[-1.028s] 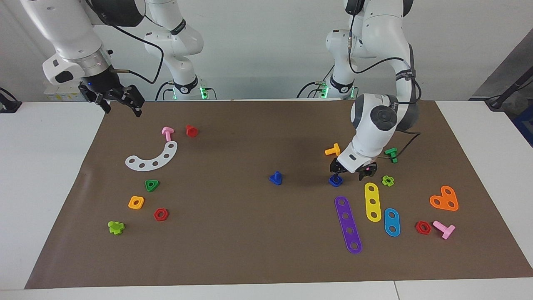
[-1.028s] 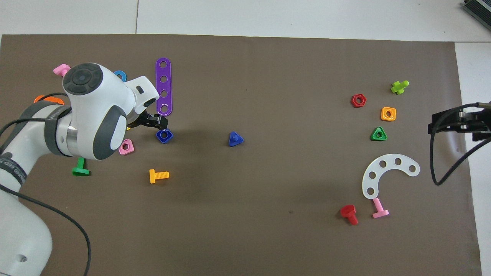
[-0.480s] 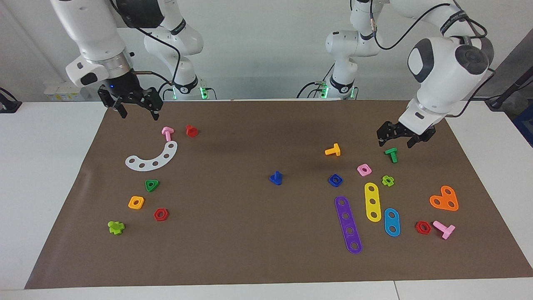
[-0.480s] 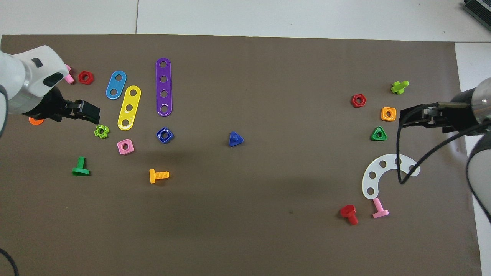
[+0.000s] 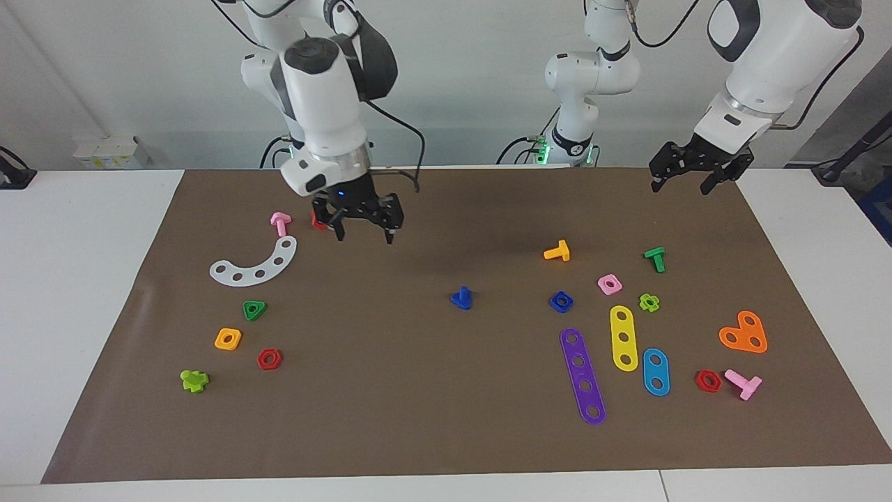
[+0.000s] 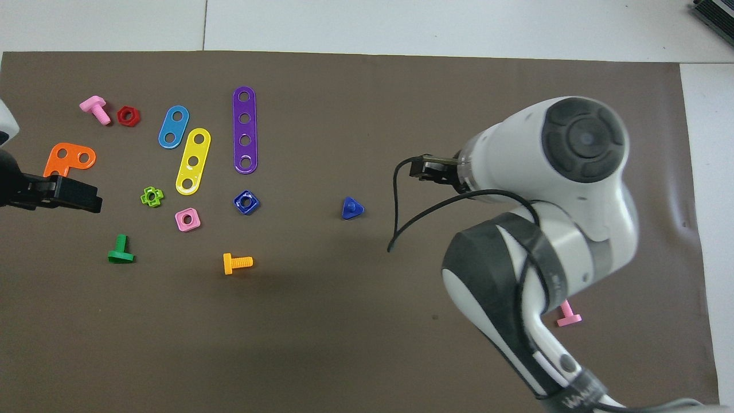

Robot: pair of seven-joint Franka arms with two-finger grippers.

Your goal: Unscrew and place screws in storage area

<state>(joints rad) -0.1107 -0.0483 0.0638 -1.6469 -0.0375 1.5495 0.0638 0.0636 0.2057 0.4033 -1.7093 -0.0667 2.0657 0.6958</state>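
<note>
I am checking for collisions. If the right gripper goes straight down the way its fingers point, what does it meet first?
Probably bare brown mat. The right gripper hangs open beside the red bolt, with nothing visibly under its fingertips; depth is uncertain.

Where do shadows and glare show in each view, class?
Facing view: soft shadow on the brown mat near the right gripper, pale sheen at its edge toward the right arm's end. Overhead view: the right arm hides most parts there.

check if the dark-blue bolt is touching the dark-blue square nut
Apart. The facing view shows bare brown mat between the dark-blue bolt and the dark-blue square nut; the overhead view shows the same gap.
</note>
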